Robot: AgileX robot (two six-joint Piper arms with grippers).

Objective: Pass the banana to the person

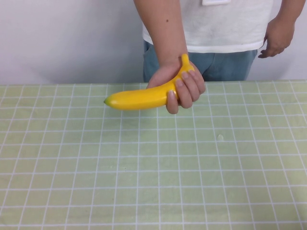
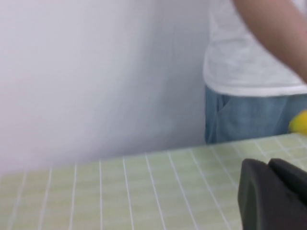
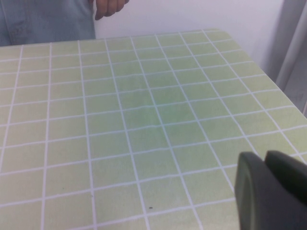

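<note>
The banana [image 1: 139, 98] is bright yellow and lies in the person's hand [image 1: 187, 86], held level just above the far side of the table, tip pointing left. The person [image 1: 225, 28], in a white T-shirt and blue jeans, stands behind the table. A bit of the banana [image 2: 300, 123] shows at the edge of the left wrist view, in front of the person [image 2: 249, 72]. My left gripper [image 2: 268, 165] is shut and empty, high over the table. My right gripper [image 3: 264, 158] is shut and empty over the cloth. Neither gripper shows in the high view.
The table [image 1: 153, 182] is covered by a green cloth with a white grid. A white wall [image 1: 62, 38] stands behind it. The person's other hand [image 1: 277, 38] hangs at the far right. The table's right edge and a grey curtain [image 3: 295, 62] show in the right wrist view.
</note>
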